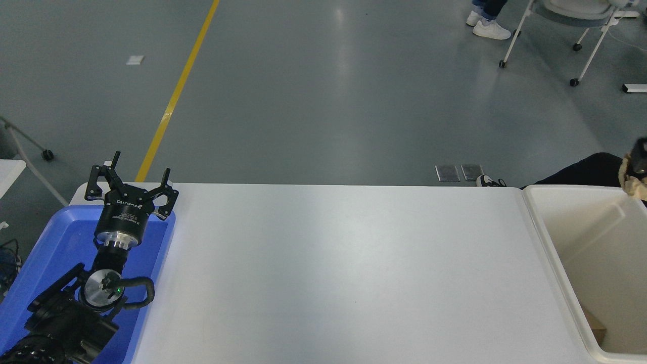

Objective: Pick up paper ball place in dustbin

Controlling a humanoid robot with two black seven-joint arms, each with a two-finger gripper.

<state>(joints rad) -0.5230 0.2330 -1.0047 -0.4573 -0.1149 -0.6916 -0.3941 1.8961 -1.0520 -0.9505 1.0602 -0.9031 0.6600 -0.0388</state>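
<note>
The paper ball (pixel 635 185), a tan crumpled wad, shows only in part at the picture's right edge, in the air over the far right corner of the dustbin. My right gripper (pixel 639 161) is almost out of frame; a black tip sits on top of the wad and holds it. The dustbin (pixel 581 222) is a cream-white tub at the table's right end, with a brown scrap (pixel 596 328) low inside it. My left gripper (pixel 137 172) is open and empty, parked at the lower left over the blue tray.
A blue tray (pixel 45 253) sits at the table's left end under my left arm. Beyond the table's far edge are a person's dark leg and shoe (pixel 488 180), other white shoes (pixel 488 26) and a wheeled chair frame (pixel 571 45).
</note>
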